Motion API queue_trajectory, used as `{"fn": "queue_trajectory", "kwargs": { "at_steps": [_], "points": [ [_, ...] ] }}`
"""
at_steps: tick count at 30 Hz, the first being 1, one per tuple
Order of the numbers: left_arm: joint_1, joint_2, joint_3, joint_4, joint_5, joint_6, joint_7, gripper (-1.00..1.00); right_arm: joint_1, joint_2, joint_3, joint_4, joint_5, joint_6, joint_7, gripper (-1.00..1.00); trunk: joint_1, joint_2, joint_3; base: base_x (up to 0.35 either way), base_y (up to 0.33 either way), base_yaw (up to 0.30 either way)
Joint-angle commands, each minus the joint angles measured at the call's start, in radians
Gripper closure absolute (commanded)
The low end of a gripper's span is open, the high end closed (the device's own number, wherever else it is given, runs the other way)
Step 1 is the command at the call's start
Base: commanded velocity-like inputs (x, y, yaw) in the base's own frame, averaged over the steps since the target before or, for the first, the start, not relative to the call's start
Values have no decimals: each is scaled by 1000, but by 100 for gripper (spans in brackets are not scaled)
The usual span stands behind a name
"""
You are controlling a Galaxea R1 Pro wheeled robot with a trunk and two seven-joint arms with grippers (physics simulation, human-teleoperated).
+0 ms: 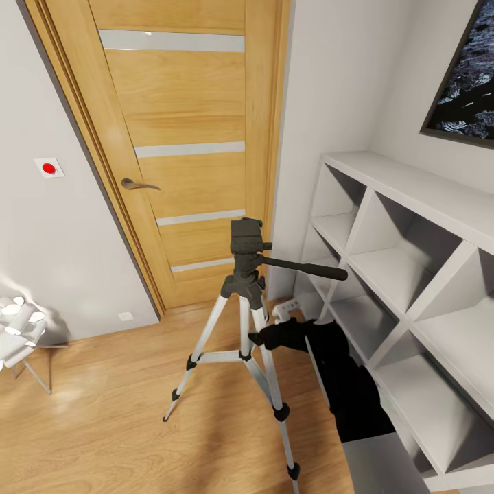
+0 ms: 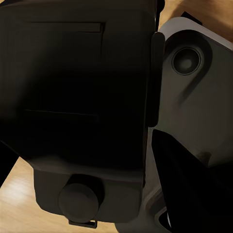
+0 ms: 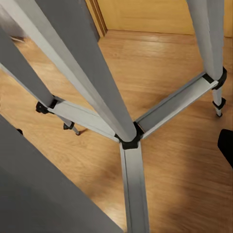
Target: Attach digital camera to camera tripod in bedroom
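The camera tripod (image 1: 245, 295) stands on the wood floor in front of the door, its black head (image 1: 245, 241) bare and its pan handle (image 1: 309, 269) pointing right. My right gripper (image 1: 261, 337) reaches in from the right and sits against a silver leg at mid height. The right wrist view looks between the legs at the centre brace (image 3: 130, 141). One dark fingertip (image 3: 226, 145) shows at that picture's edge, and nothing sits between the fingers. In the left wrist view a black boxy body (image 2: 77, 97) sits very close. I cannot tell whether it is the digital camera.
A wooden door (image 1: 185, 137) is shut behind the tripod. White open shelving (image 1: 412, 274) runs along the right wall, close to my right arm. A white object on thin legs (image 1: 17, 329) stands at the left. A dark framed picture (image 1: 466, 75) hangs above the shelving.
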Motion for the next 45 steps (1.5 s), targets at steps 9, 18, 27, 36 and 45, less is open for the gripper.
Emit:
{"fn": "queue_trajectory", "kwargs": {
  "at_steps": [9,18,27,36,45],
  "points": [
    [0,0,0,0,0,-2,1,100,-1,0,-2,13,14,1,8,-100,0,-2,-2,0,0,0],
    [0,0,0,0,0,-2,1,100,-1,0,-1,10,14,5,11,-100,0,-2,-2,0,0,0],
    [0,0,0,0,0,-2,1,100,-1,0,-1,12,13,13,13,100,0,-2,-2,0,0,0],
    [0,2,2,-1,4,-2,4,100,-1,0,0,36,13,2,10,100,0,-2,-2,0,0,0],
    [0,2,-5,-4,-8,-2,6,100,-1,0,-1,40,24,3,7,100,0,-2,-2,0,0,0]
  ]
}}
